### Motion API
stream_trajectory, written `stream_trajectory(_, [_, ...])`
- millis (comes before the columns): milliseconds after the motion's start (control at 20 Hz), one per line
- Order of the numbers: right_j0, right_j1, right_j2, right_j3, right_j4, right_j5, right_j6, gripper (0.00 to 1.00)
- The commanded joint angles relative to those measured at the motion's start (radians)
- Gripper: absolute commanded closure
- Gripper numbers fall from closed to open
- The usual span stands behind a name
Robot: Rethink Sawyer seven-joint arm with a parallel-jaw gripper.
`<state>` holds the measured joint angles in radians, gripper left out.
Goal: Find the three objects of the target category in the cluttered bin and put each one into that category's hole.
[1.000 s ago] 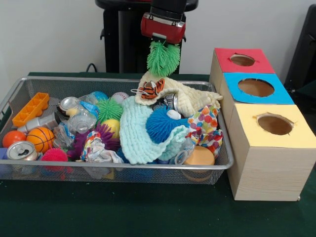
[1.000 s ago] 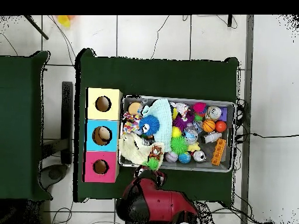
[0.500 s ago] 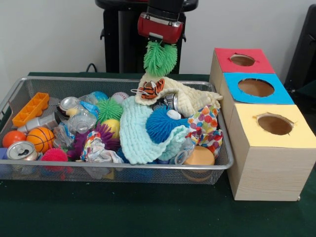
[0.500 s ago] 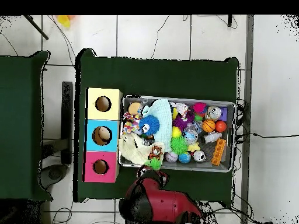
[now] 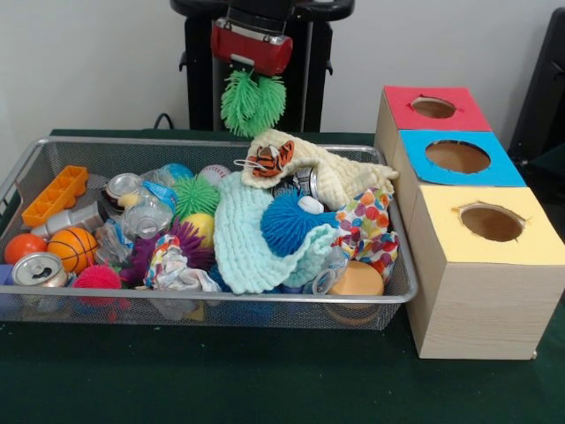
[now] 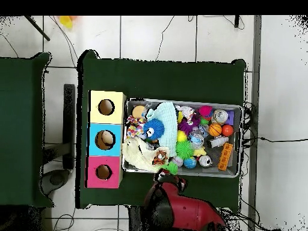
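Observation:
The wire mesh bin (image 5: 212, 299) is full of clutter; it also shows in the overhead view (image 6: 240, 141). An orange black-striped plush tiger (image 5: 269, 159) lies on a cream cloth (image 5: 340, 177) at the bin's far rim, and shows from above (image 6: 159, 157). No teddy bear is in sight. My gripper (image 5: 250, 78) hangs above the bin's far edge, left of the tiger, shut on a green spiky ball (image 5: 253, 102). From above, the gripper (image 6: 168, 173) is just outside the rim.
Three wooden boxes with holes stand right of the bin: red (image 5: 433, 108), blue (image 5: 456, 157), yellow (image 5: 491, 223). In the bin lie a light blue knitted cloth (image 5: 243, 238), a blue spiky ball (image 5: 287, 221), cans, small balls and an orange tray (image 5: 55, 194).
My gripper has moved left in the front view with the green spiky ball, away from above the tiger. Nothing in the bin has moved.

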<state>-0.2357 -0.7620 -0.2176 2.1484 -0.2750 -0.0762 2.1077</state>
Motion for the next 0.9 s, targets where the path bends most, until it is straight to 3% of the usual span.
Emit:
stream_trajectory(50, [-0.091, -0.015, 0.155, -0.123, -0.07, 0.107, -0.031, 1.0])
stream_trajectory(200, [-0.12, -0.008, 0.176, -0.145, -0.097, 0.107, -0.045, 1.0])
stream_trajectory(250, [-0.121, -0.002, 0.173, -0.157, -0.119, 0.088, -0.036, 0.0])
stream_trajectory(400, [-0.119, 0.002, 0.164, -0.158, -0.132, 0.049, -0.021, 0.0])
stream_trajectory(600, [-0.084, -0.023, 0.141, -0.139, -0.104, 0.101, 0.01, 0.0])
stream_trajectory(900, [-0.03, -0.056, 0.095, -0.148, -0.096, 0.088, 0.025, 0.0])
